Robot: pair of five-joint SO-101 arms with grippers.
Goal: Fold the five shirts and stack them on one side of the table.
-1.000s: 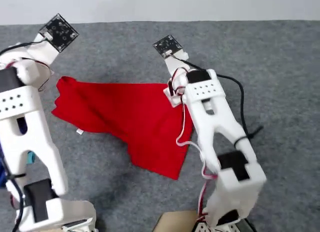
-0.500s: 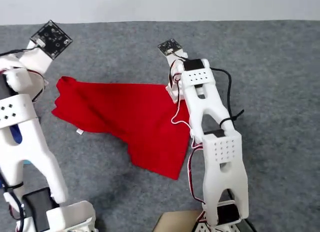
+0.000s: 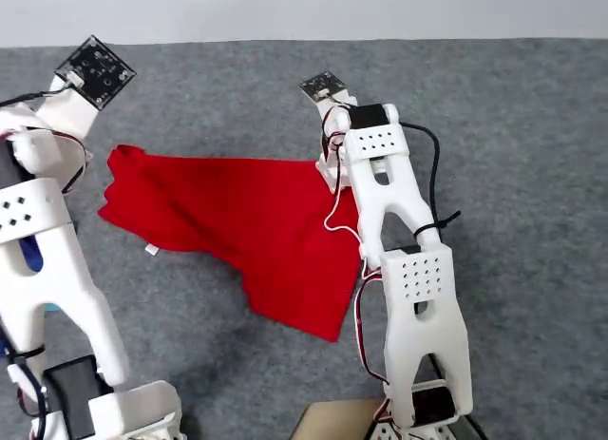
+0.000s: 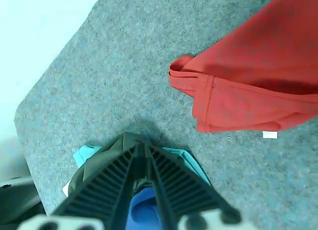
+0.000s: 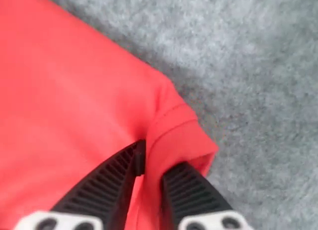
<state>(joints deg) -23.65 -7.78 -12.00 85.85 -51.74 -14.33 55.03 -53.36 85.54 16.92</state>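
Where the red shirt (image 3: 237, 221) lies spread on the grey bench (image 3: 522, 126), the right jaws pinch its corner fold. The left jaws, closed together, hang over a pile (image 4: 88, 161) of teal, olive and blue cloth, which they partly hide.

Open mat (image 3: 532, 155) beside red shirt (image 3: 247, 221)

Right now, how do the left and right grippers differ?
The left gripper is shut with nothing between its fingers; the right gripper pinches a fold of the red shirt. The left gripper is over a pile of shirts near the mat's corner; the right gripper is at the red shirt's edge. Both have black ribbed fingers pointing down at cloth.
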